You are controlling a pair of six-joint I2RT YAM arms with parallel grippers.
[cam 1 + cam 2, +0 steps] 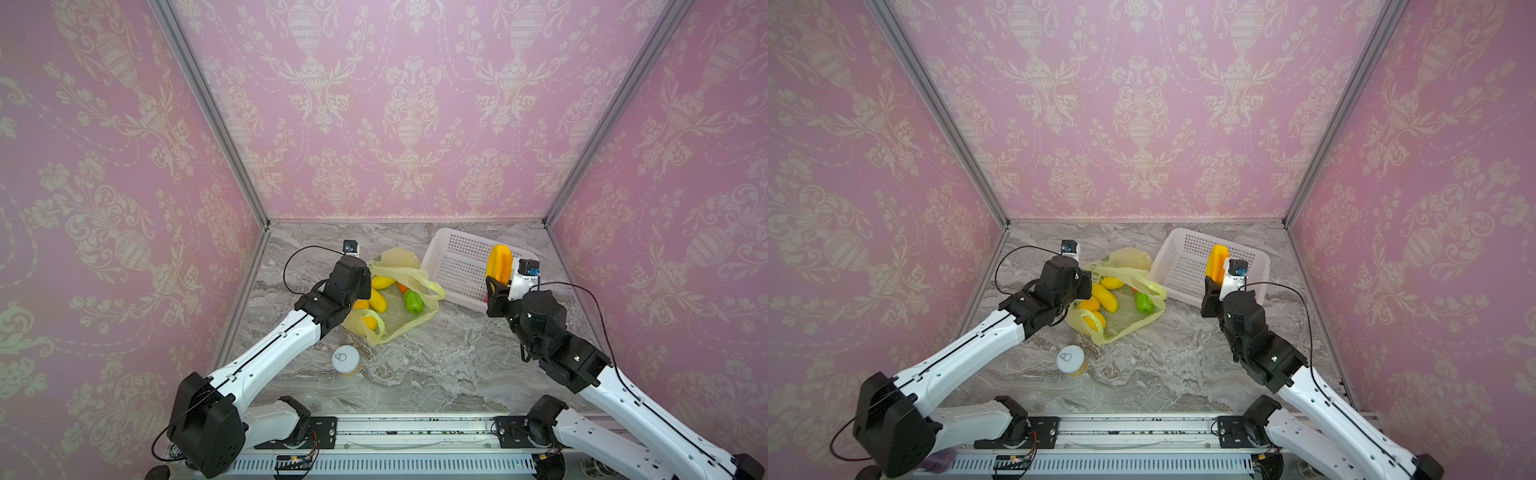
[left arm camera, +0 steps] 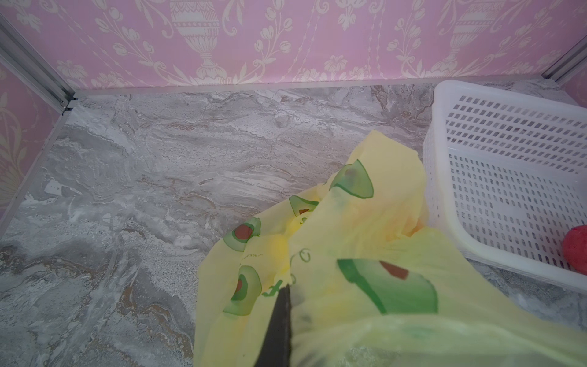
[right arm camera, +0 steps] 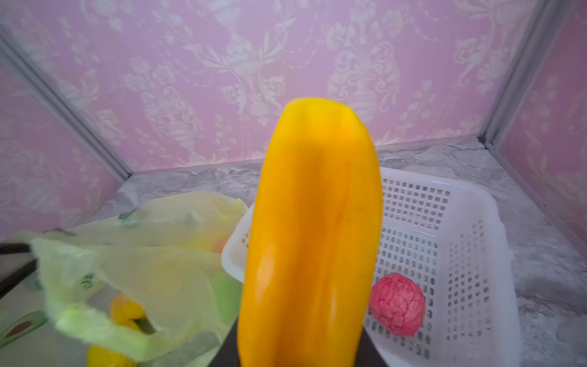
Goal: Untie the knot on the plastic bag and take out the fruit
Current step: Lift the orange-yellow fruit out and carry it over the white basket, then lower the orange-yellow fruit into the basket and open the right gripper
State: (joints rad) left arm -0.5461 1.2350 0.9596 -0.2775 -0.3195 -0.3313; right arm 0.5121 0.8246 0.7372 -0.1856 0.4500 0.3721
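Right wrist view: the right gripper clamps 1 long yellow fruit by its end above the white basket. Beside the basket, the left gripper pinches the plastic bag shut-jawed. Released off-centre, the glossy fruit may bounce over the basket's rim.

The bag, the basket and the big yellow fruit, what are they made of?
The bag looks like thin soft plastic film: see-through and crinkled, fruit showing through. The basket looks like stiff white plastic, matte, moulded with rows of small holes. The yellow fruit is probably hard toy plastic: smooth, glossy, evenly coloured, though that is a guess.
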